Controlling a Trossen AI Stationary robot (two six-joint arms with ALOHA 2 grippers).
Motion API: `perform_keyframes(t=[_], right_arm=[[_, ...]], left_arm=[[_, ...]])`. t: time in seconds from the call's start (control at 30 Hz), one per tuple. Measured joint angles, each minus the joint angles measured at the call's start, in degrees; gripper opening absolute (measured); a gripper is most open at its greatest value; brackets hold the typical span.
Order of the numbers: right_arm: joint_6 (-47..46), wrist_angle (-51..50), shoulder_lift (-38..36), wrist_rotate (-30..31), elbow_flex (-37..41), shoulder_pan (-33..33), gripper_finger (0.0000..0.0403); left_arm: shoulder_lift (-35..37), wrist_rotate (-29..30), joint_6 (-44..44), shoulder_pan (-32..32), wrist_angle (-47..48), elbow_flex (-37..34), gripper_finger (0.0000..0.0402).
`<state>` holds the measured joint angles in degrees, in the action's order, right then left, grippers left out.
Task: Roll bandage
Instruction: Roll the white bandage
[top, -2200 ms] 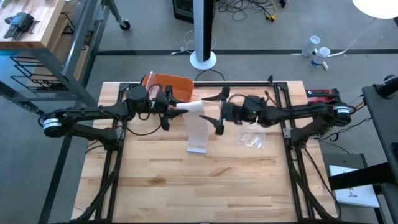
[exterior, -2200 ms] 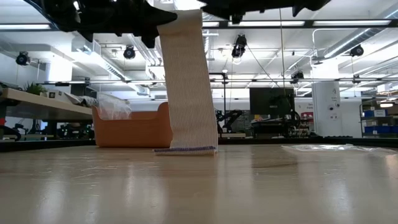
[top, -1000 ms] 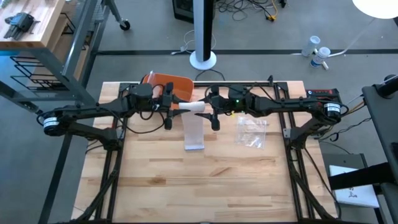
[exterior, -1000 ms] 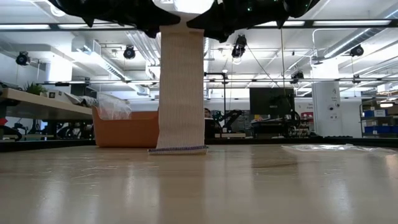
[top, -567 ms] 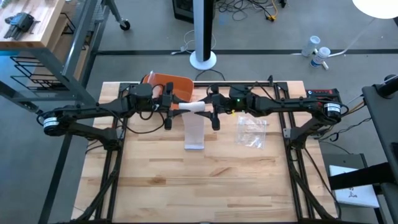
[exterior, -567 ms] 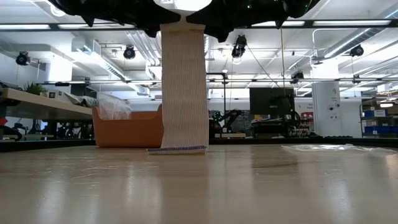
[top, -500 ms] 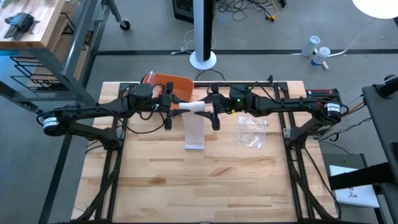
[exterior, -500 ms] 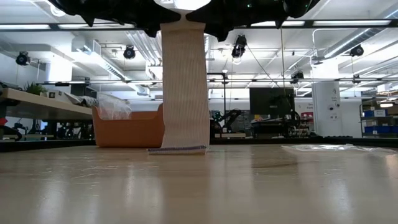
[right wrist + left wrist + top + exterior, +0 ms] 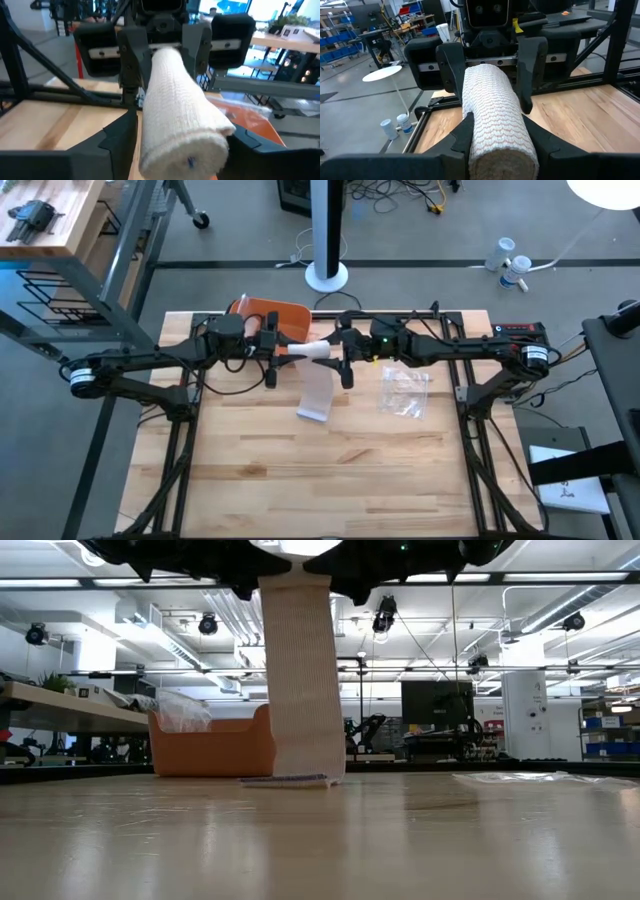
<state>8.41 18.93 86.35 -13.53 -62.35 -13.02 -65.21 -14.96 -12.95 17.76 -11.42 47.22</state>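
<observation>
The bandage is a white ribbed roll (image 9: 310,352) held level above the table's far middle. Its loose strip (image 9: 300,670) hangs straight down, and the strip's end (image 9: 285,780) lies on the wooden table (image 9: 330,480). My left gripper (image 9: 272,352) is shut on the roll's left end. My right gripper (image 9: 343,358) is open around its right end. The two grippers face each other, with the roll bridging them. My left gripper pinches the roll's left end (image 9: 495,145) between its two fingers (image 9: 462,137). It comes in level from the table's left, fingers lying along the roll. The roll is lifted clear. My right gripper has its two fingers open around the roll's right end (image 9: 185,145), coming in level from the table's right, fingers along the roll. The strip hangs slack from the roll down onto the table.
An orange box (image 9: 275,315) with clear plastic in it stands at the far left, just behind the roll. A clear plastic bag (image 9: 405,392) lies flat to the right of the strip. The near half of the table is bare wood.
Both grippers have kept their places on the roll. The hanging strip has swung a little toward the table's right and sagged, while its end has stayed on the table.
</observation>
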Motion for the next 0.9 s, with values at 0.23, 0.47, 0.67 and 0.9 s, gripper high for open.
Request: perform_keyframes(t=[0.23,0.47,0.67,0.9], right_arm=[[3.91,-8.01,-5.34,-0.07,-0.02,-0.87,0.0216],[5.16,-6.83,-8.51,-0.16,-0.04,-0.87,0.0277],[4.64,-0.80,-4.62,-0.51,-0.04,-0.87,0.0307],[2.26,0.08,-1.31,-1.54,-0.04,-0.86,0.0290]], left_arm=[[0.37,0.04,0.00,-0.15,-0.11,0.00,0.0096],[0.46,0.01,-0.88,-0.21,-0.06,0.00,0.0097],[0.46,-0.28,-1.05,-0.26,-0.16,0.00,0.0100],[0.46,-0.57,-1.09,-0.33,-0.61,0.00,0.0096]])
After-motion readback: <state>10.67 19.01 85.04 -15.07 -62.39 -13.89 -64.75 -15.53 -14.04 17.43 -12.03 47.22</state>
